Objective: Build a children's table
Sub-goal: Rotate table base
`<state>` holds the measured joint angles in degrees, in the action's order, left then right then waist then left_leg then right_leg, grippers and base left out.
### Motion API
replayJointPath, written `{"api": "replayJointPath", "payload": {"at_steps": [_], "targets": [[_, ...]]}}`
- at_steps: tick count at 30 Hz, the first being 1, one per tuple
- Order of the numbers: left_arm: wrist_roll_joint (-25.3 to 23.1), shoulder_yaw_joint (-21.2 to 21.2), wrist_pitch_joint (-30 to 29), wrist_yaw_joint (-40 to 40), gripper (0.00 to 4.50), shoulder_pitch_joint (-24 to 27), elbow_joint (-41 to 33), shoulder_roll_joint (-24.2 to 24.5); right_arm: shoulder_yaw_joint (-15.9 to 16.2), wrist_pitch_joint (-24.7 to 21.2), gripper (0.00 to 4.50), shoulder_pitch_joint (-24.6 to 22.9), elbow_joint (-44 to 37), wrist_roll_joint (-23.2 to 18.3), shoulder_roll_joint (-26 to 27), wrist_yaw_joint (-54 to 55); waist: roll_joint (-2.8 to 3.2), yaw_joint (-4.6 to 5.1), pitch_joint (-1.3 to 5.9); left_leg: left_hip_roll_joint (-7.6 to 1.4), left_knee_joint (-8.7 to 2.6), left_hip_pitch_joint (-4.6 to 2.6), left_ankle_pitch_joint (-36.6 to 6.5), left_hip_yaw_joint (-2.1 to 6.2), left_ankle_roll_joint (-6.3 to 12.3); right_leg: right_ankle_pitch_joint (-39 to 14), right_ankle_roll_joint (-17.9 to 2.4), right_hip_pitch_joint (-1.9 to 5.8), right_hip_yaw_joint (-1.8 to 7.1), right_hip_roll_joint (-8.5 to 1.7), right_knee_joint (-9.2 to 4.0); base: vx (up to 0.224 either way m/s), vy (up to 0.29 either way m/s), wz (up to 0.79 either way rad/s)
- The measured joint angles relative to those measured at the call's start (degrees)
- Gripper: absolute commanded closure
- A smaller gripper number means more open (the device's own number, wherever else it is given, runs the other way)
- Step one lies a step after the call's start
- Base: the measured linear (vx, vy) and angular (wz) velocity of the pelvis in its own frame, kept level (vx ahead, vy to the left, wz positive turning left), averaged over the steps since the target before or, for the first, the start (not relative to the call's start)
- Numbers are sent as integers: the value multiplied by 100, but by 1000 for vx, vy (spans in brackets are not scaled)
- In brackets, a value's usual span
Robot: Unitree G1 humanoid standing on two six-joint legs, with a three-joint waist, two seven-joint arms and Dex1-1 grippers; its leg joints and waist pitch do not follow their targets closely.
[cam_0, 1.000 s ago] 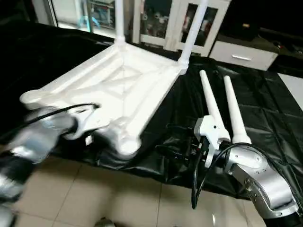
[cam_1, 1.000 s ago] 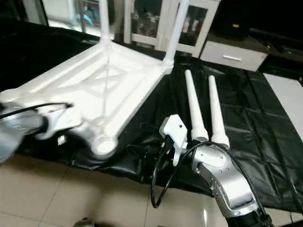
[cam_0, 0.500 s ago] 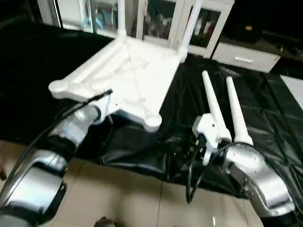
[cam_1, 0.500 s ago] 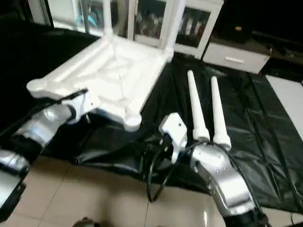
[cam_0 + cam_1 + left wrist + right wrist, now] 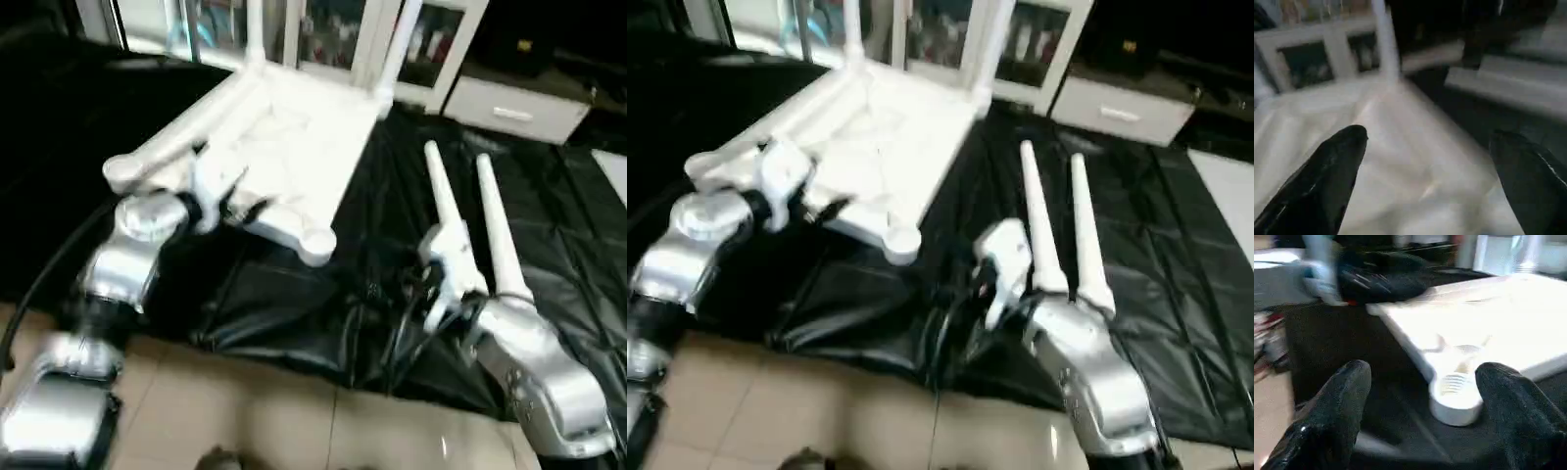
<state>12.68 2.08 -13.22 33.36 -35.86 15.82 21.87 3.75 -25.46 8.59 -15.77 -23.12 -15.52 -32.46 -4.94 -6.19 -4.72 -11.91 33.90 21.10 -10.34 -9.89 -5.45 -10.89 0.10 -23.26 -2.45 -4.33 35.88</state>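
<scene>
- The white plastic square tabletop (image 5: 284,162) lies upside down on the black-draped work table (image 5: 549,225), X-ribbed underside up, toward the table's far edge, left of centre; its near corner with a round socket (image 5: 315,243) overhangs crumpled black cloth toward the front edge.
- Two white tapered round legs (image 5: 397,44) stand upright in the tabletop's far corner sockets.
- Two more long white tapered legs (image 5: 490,230) lie loose side by side on the black cloth to the right of the tabletop, thick ends toward the front edge.
- The left gripper (image 5: 1425,161) hovers over the tabletop's near-left rim, its two black fingers (image 5: 1334,169) spread wide apart with white plastic showing between them; nothing is clamped.
- The right gripper (image 5: 1420,401) is raised by the front edge, facing the near corner socket (image 5: 1455,390), fingers spread wide and holding nothing; the socket sits between them, farther off.
- The right arm's silver forearm (image 5: 534,367) lies just in front of the loose legs' thick ends.
- Black cloth lies bare between tabletop and loose legs; tiled floor (image 5: 255,411) runs below the front edge.
- White glass-fronted cabinets (image 5: 343,29) stand behind the table's far edge.
</scene>
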Motion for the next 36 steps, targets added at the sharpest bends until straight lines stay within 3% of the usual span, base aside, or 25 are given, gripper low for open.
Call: {"api": "replayJointPath", "payload": {"at_steps": [2, 5, 8, 11, 14, 18, 22, 24, 27, 30, 32, 34, 35, 36], "targets": [[57, -252, -204, -526, 6, 329, -338, -243, -161, -151, 77, 137, 97, 222, 258, 619, 29, 72, 12, 0, -4, -12, 0, 2, -1, -2, 5, 3, 5, 3, 10, 0, 0, 0], [-242, -353, 46, -1417, 6, 1107, -671, -794, -491, -267, 77, 354, 369, 702, 722, 1756, 41, 142, 12, -1, -9, -11, 3, 8, -6, 2, 35, 1, 4, 5, 13, 0, 0, 0], [-515, -345, 165, -2042, 6, 1815, -886, -1176, -463, -243, 77, 266, 517, 1178, 744, 2323, 45, 138, 8, -4, -9, 2, 5, 15, -8, -4, 60, -9, -1, 12, 11, 0, 0, 0], [-717, -426, 174, -2255, 6, 1944, -1238, -1093, -299, -151, 77, 178, 529, 1279, 661, 2300, 53, 133, 4, -5, -11, 6, 5, 19, -9, -2, 64, -14, 2, 16, 10, 0, 0, 0], [-764, -399, 119, -2371, 6, 2014, -1763, -1125, -279, -144, 77, 46, 506, 1104, 784, 2157, 50, 122, 8, -4, -9, 6, 4, 14, -8, -5, 69, -9, 7, 14, 0, 0, 0, 0], [-904, -77, 105, -2276, 6, 2017, -1853, -1139, -268, -213, 77, 110, 516, 1025, 904, 2133, 48, 128, 9, 1, -6, 8, 4, 7, -7, -3, 72, -11, 20, 13, -8, 0, 0, 0], [-848, -26, 137, -2237, 6, 1996, -1853, -1351, -280, -266, 77, 310, 562, 1023, 851, 2110, 51, 145, 8, 0, -19, -15, 0, 5, -6, -11, 84, 0, 18, 14, -13, 0, 0, 0], [-857, 13, 169, -2245, 6, 1993, -1852, -1367, -269, -267, 77, 315, 619, 1027, 772, 2045, 61, 154, 1, 1, -60, -75, -5, 4, 0, -32, 119, 57, 7, 17, -55, 0, 0, 0], [-867, 24, 189, -2258, 6, 1994, -1852, -1392, -259, -294, 77, 314, 704, 1028, 742, 1943, 101, 213, -25, 0, -175, -281, -26, -4, -3, -36, 117, 251, -24, 28, -194, 17, 1, -2], [-902, 63, 193, -2267, 6, 1995, -1853, -1419, -257, -318, 77, 315, 707, 1024, 739, 1912, 123, 274, -13, -3, -232, -348, -32, 3, -6, -41, 117, 345, -39, 42, -280, 61, 9, -4], [-908, 65, 193, -2266, 6, 2017, -1852, -1424, -250, -327, 77, 330, 712, 998, 757, 1869, 130, 284, -9, -27, -257, -459, -92, -108, -36, -54, 78, 331, 59, 77, -274, 69, 12, -15], [-906, 9, 192, -2267, 6, 2027, -1851, -1365, -177, -368, 77, 384, 724, 934, 810, 1829, 127, 284, -11, -93, -264, -687, -218, -326, -87, -143, -59, 317, 158, 106, -153, 106, 0, -56], [-905, -28, 192, -2270, 6, 2020, -1851, -1348, -164, -382, 77, 397, 723, 920, 805, 1823, 119, 287, -8, -87, -258, -768, -284, -377, -120, -194, -88, 319, 197, 108, -99, 136, 0, -67], [-905, -42, 193, -2270, 6, 2015, -1853, -1352, -168, -389, 77, 393, 723, 927, 788, 1825, 116, 274, 11, -75, -239, -822, -376, -432, -165, -232, -74, 350, 301, 166, -63, 173, 4, -64]]}}
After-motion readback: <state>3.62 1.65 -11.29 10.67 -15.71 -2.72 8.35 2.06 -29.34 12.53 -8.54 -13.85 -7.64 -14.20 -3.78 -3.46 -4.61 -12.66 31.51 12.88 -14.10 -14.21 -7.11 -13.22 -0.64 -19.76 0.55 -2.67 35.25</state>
